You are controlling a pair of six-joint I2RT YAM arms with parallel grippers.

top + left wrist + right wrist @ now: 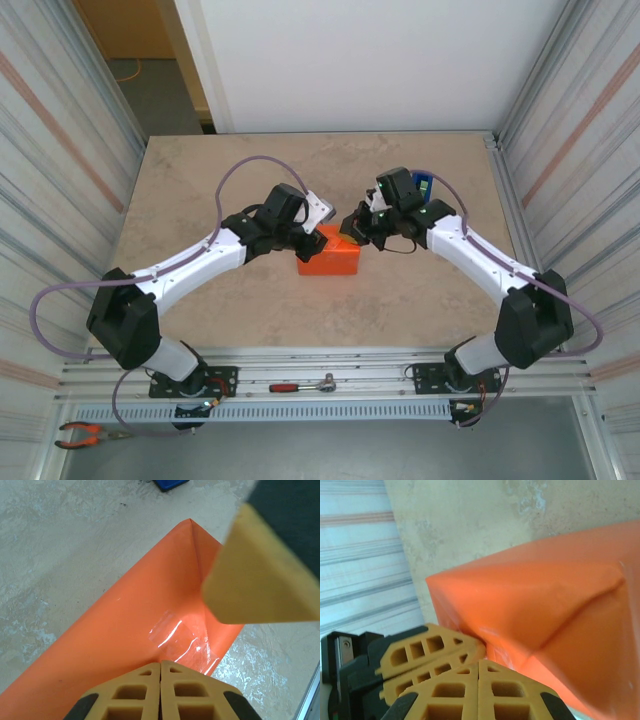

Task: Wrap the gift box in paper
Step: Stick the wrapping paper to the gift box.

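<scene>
gift box touches left fingers and right fingers.

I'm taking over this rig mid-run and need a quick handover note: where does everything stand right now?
Left gripper: shut, empty, tips at the paper.
Right gripper: shut, empty, against the same end.
Gift box: mid-table, paper around it.
Done: one clear tape strip on, end fold creased.
To do: probably taping that end; tape dispenser sits farther back, to the right.
</scene>
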